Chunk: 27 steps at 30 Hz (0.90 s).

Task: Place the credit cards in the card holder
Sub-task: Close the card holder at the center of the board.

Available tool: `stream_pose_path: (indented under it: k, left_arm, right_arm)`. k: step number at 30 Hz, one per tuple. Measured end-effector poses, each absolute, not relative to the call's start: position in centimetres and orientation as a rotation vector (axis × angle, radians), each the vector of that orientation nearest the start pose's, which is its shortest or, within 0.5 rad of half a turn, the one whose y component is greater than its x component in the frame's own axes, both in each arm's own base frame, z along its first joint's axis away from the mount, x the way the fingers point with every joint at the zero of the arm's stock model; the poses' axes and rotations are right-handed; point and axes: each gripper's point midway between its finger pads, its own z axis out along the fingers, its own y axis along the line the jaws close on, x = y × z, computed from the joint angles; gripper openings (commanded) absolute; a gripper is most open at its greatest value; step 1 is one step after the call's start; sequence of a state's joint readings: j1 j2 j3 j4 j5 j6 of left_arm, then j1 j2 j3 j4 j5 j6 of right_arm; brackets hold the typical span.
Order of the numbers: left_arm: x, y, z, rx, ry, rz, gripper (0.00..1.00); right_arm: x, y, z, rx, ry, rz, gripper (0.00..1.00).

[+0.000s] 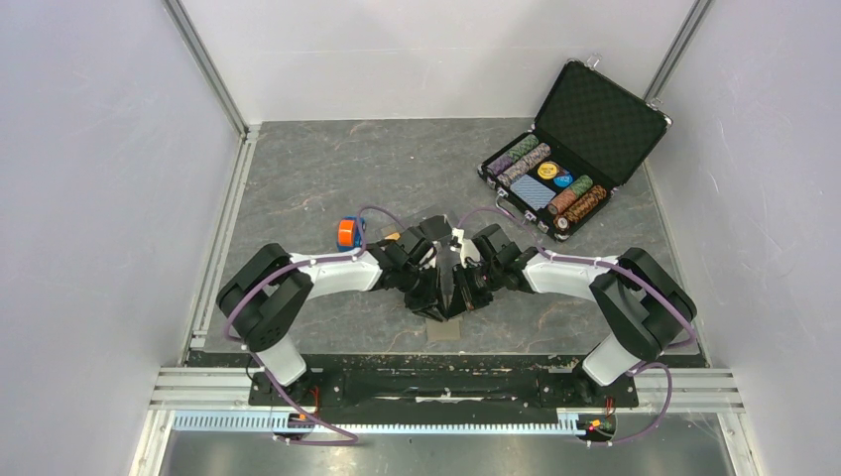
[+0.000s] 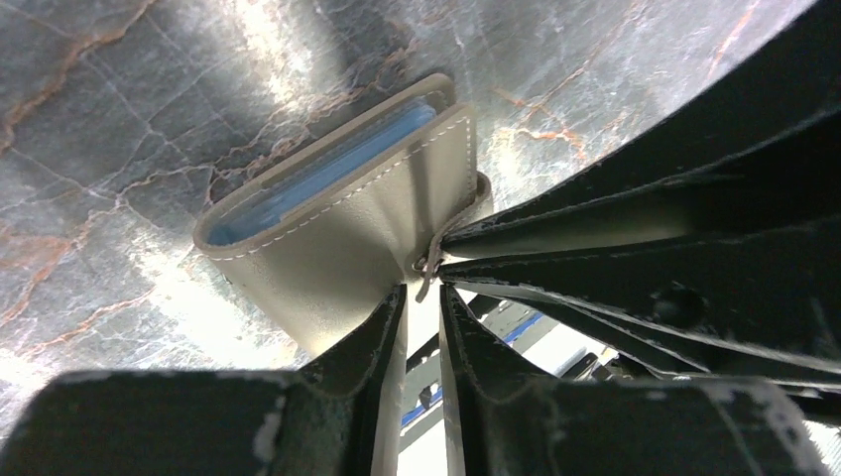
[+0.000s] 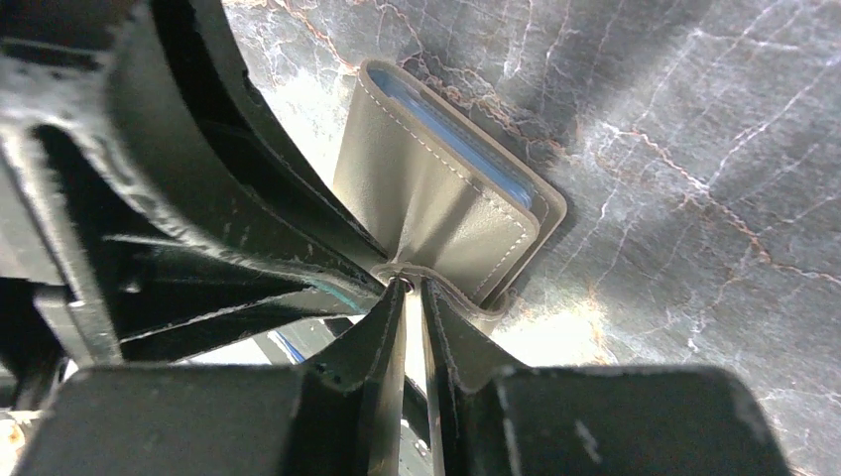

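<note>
As the card holder [image 2: 337, 228] is light, soft and buckles where pinched, the stiffer stitched edge is judged the better hold. It is held mid-frame in the left wrist view: right gripper [image 3: 407, 293] clamped on its corner, left gripper [image 2: 421, 297] fingers nearly together, grip unconfirmed.

Arms angled inward, wrists low; left gripper [image 2: 424, 297], right gripper [image 3: 409, 293] tip to tip, right pinching card holder [image 2: 337, 248], left still closing on it.
</note>
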<state>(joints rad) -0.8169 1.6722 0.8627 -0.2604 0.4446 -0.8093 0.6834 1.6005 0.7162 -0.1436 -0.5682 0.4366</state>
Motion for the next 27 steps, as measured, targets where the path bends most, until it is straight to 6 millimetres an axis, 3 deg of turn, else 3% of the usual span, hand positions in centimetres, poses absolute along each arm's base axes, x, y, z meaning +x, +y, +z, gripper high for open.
stream_pose_path:
  k: [2, 8, 27]
  left_arm:
    - [15.5, -31.53, 3.0, 0.178, 2.973, -0.98, 0.23]
    - [15.54, -31.45, 2.93, 0.207, 2.982, -0.936, 0.02]
    - [16.3, -31.81, 3.56, 0.212, 2.951, -0.918, 0.02]
  right_arm:
    - [16.91, 27.88, 2.46, -0.565, 2.725, 1.098, 0.15]
    - [16.92, 27.95, 2.51, -0.567, 2.722, 1.104, 0.15]
    - [17.62, 27.74, 2.9, -0.559, 2.668, 1.07, 0.17]
